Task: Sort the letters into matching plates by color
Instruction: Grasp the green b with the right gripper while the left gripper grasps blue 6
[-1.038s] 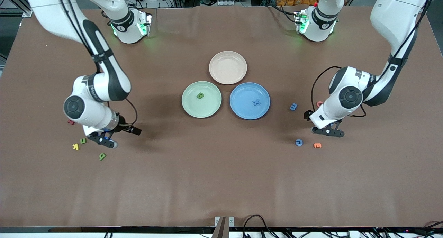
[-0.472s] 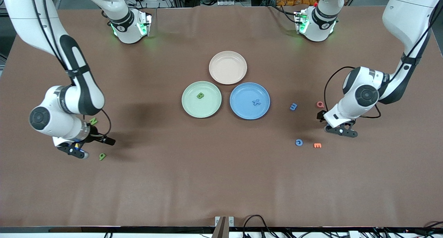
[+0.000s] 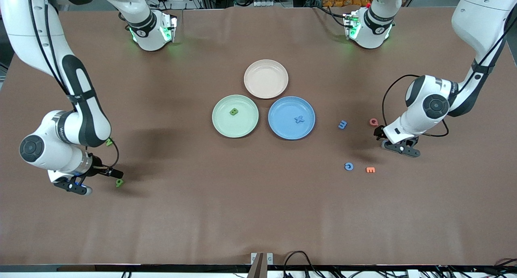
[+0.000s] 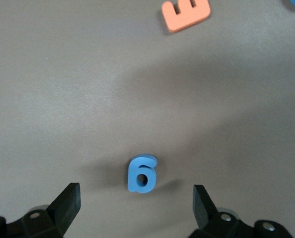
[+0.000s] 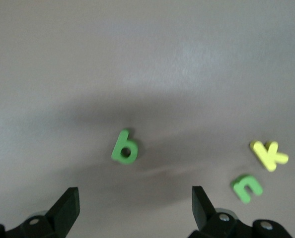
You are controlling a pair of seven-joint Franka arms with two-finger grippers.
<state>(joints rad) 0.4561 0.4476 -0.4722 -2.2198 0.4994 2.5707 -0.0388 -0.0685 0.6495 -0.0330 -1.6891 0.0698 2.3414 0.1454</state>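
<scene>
The mint green plate holds a green B. The blue plate beside it holds a blue x. My right gripper hangs open low over the table beside a green 9, which also shows in the right wrist view ahead of the open gripper. A green n lies near it. A green N lies by the right arm. My left gripper is open over a blue 6, just ahead of the gripper. A blue m and a blue C lie nearby.
A beige-pink plate stands farther from the camera than the two plates. A pink Q and an orange E lie near the left gripper. A yellow k lies beside the green n.
The right arm has swung toward its end of the table and nearer the camera, uncovering the green N and covering the k and n. The left gripper has shifted toward its end, uncovering the pink Q.
</scene>
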